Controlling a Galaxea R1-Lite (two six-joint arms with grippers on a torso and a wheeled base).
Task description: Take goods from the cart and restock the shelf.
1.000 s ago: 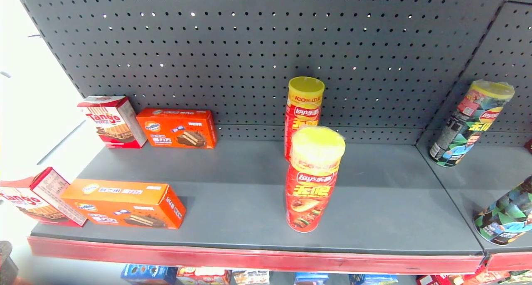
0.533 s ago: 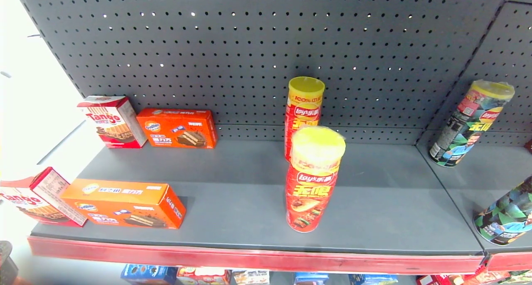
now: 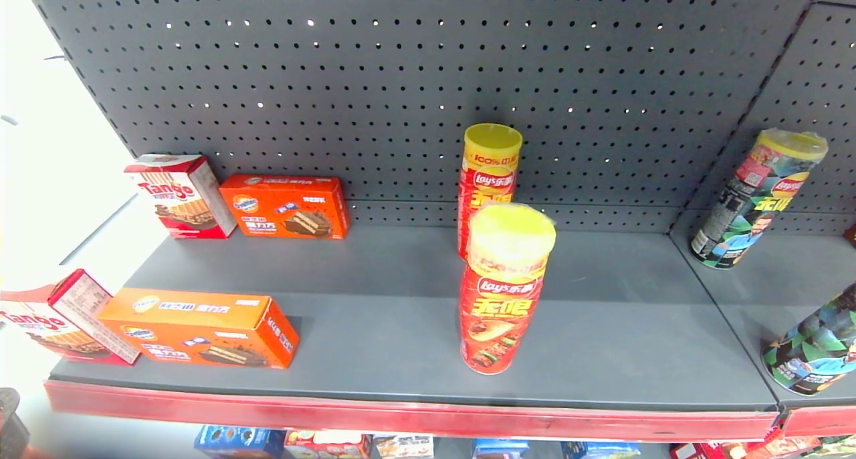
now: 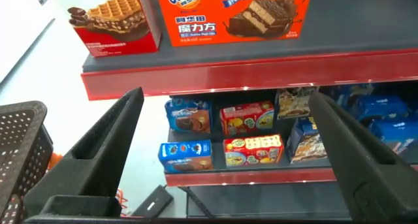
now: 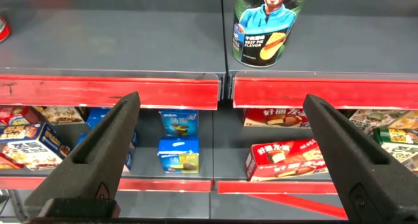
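Gaping wide and empty before the grey metal shelf (image 3: 374, 325), left gripper (image 4: 225, 98) and right gripper (image 5: 221, 98) hover; the tall red yellow-lidded crisp can (image 3: 503, 292) near its front edge may topple if brushed.

Even, bright light falls on the shelf (image 3: 374, 325), so the front red chip can (image 3: 500, 292) casts barely a soft shadow and its yellow lid (image 3: 511, 235) looks pale with glare. Far left of that can the room burns out to plain white, behind it pinpricks of light come through the pegboard (image 3: 401, 77), and away from it straight edges bow into curves.
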